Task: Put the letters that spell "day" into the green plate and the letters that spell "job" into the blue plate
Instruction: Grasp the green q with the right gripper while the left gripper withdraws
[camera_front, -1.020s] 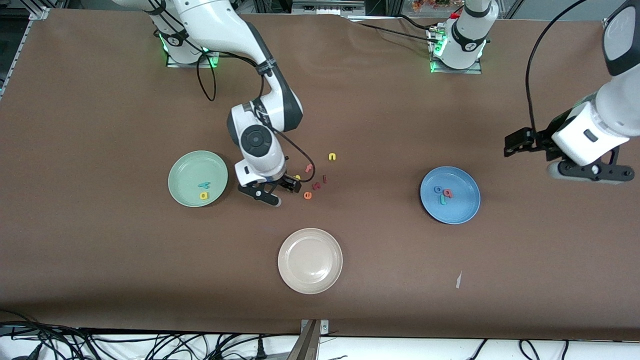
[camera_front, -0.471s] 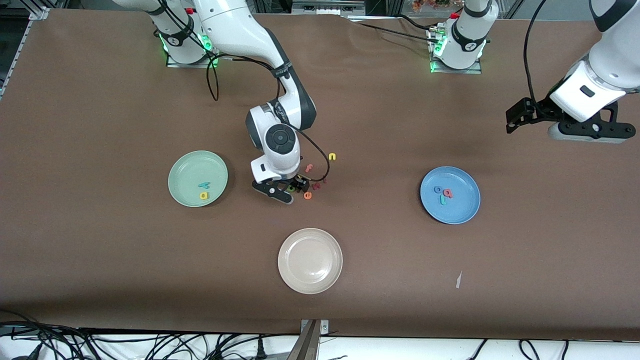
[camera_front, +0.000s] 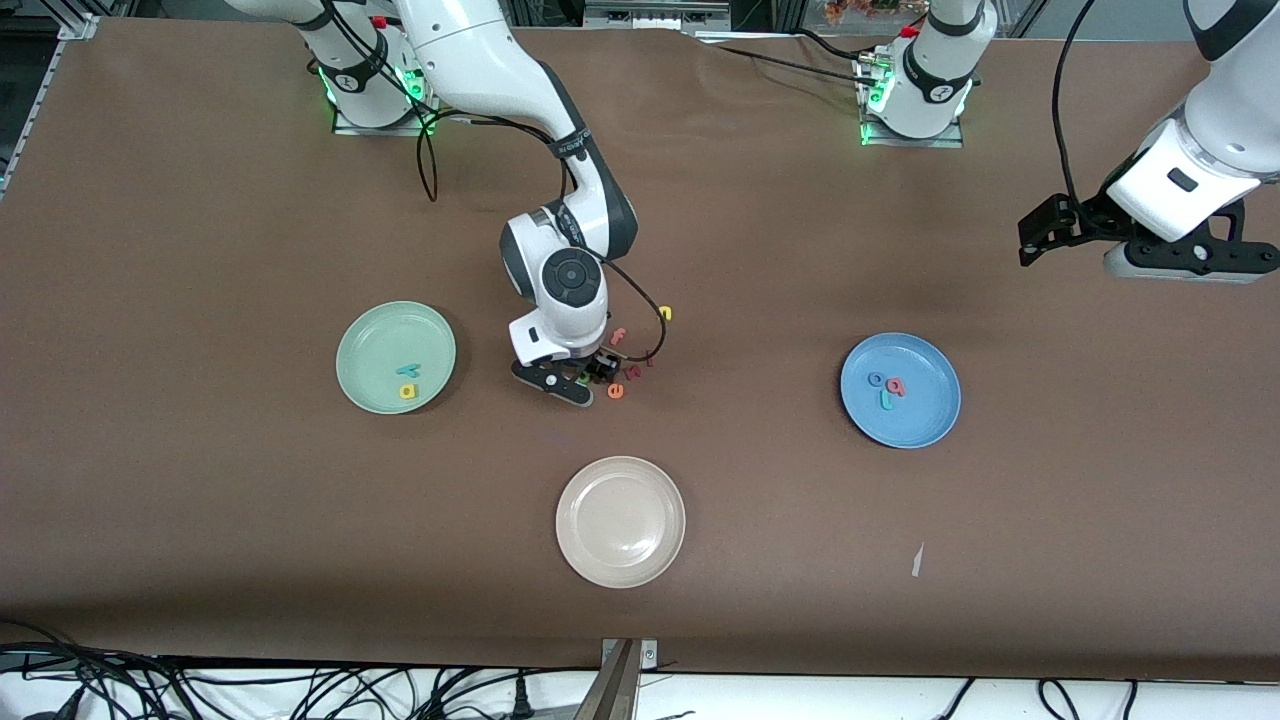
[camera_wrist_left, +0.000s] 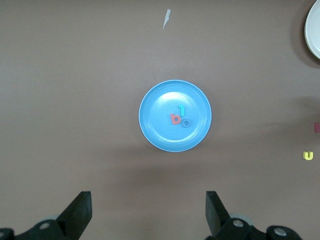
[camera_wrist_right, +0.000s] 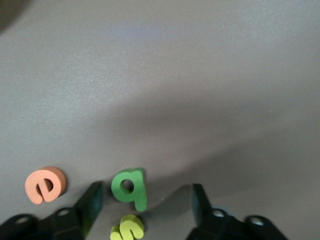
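Green d (camera_wrist_right: 131, 188) is lying flat on the table (camera_front: 200, 500) near its middle, in the loose cluster of letters between the green plate (camera_front: 372, 335) and the blue plate (camera_front: 925, 420). It is sitting between the two fingers of the right gripper (camera_wrist_right: 145, 202), nearer one finger; fingers are standing spread on either side, with a gap showing on the wider side, so not pinching it.

Yellow s (camera_wrist_right: 127, 227) is lying just beside the d, deeper between the fingers. Orange e (camera_wrist_right: 45, 185) is resting just outside one finger.

Green plate, toward the right arm's end, is holding the teal y (camera_front: 407, 370) and yellow a (camera_front: 408, 391), close together, the a nearer the front camera.

Blue plate, toward the left arm's end, is holding the red b (camera_wrist_left: 175, 119), blue o (camera_wrist_left: 186, 123) and teal j (camera_wrist_left: 182, 109), bunched at its centre.

Other strays in the cluster: pink f (camera_front: 618, 336) and yellow n (camera_front: 665, 313), farther from the front camera than the e.

Beige plate (camera_front: 620, 521) is sitting nearest the front edge.

Left gripper (camera_wrist_left: 147, 212) is hanging high over bare table close to the blue plate, fingers spread wide, holding nothing; that arm is waiting.
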